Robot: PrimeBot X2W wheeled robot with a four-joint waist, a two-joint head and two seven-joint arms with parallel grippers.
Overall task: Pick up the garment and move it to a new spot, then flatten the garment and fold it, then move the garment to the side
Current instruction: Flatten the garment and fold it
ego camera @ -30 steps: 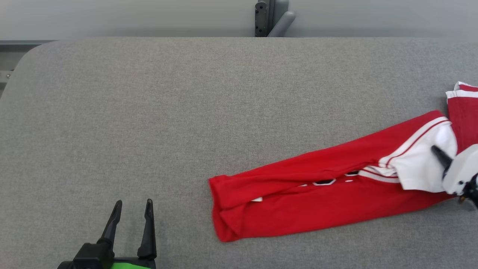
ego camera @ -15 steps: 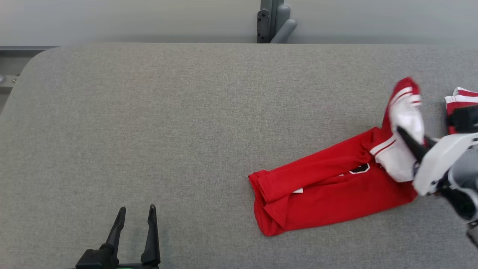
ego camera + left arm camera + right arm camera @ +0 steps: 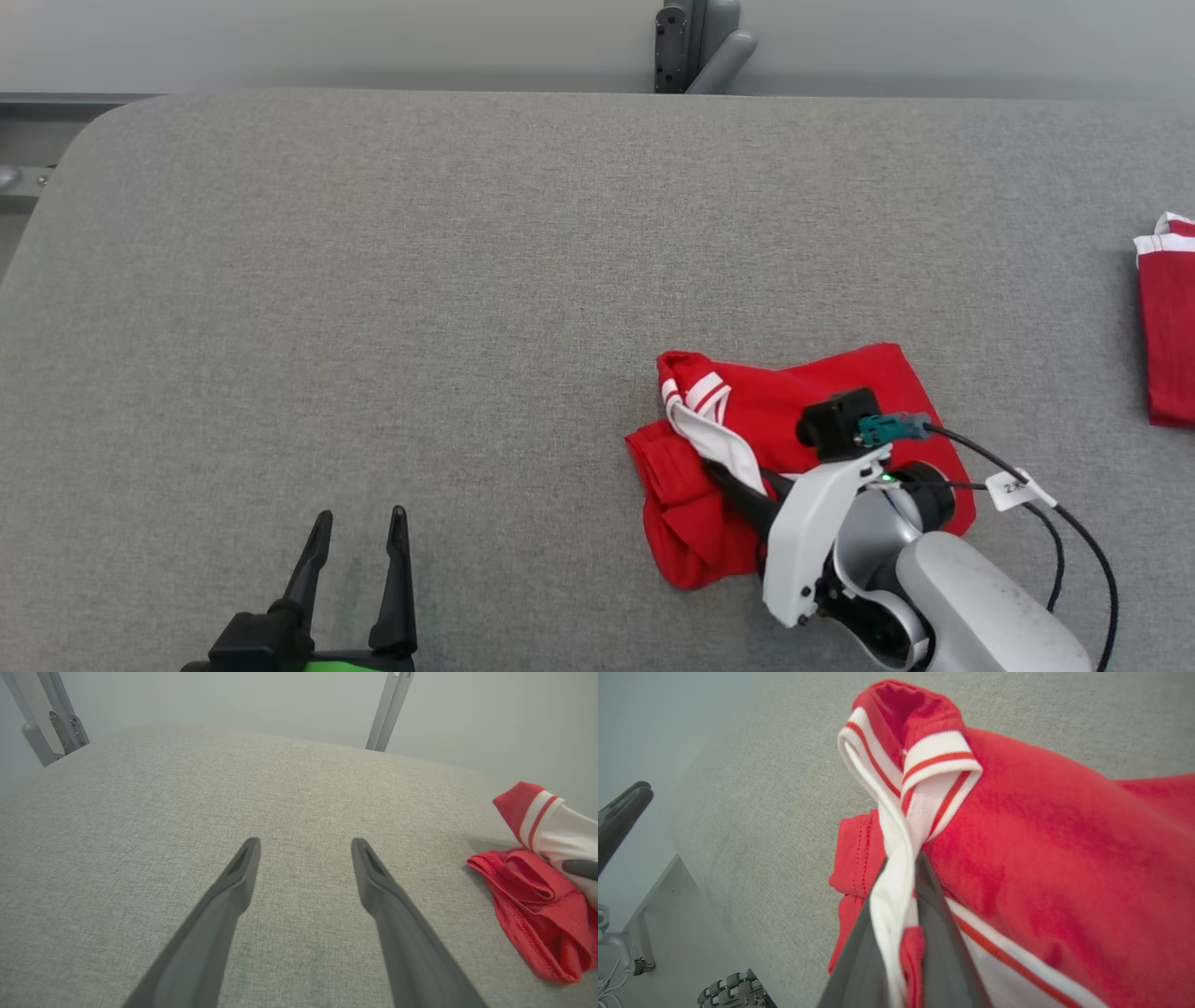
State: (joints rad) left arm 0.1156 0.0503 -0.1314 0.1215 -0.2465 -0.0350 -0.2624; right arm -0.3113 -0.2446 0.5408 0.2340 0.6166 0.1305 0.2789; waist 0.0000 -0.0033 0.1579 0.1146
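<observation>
Looking down from the head: my right pincer (image 3: 738,483) is clamped on the white-striped edge of the red garment (image 3: 803,397); garment lies bunched on the grey table (image 3: 373,280), near side, right of centre; my left pincer (image 3: 361,516) is spread wide at near left, well apart from it; a second red cloth (image 3: 1167,336) lies at the right edge.
Left wrist: fingers wide over table; garment (image 3: 537,905) at right.
Right wrist: fingers pinch white trim; red fabric drapes right.
</observation>
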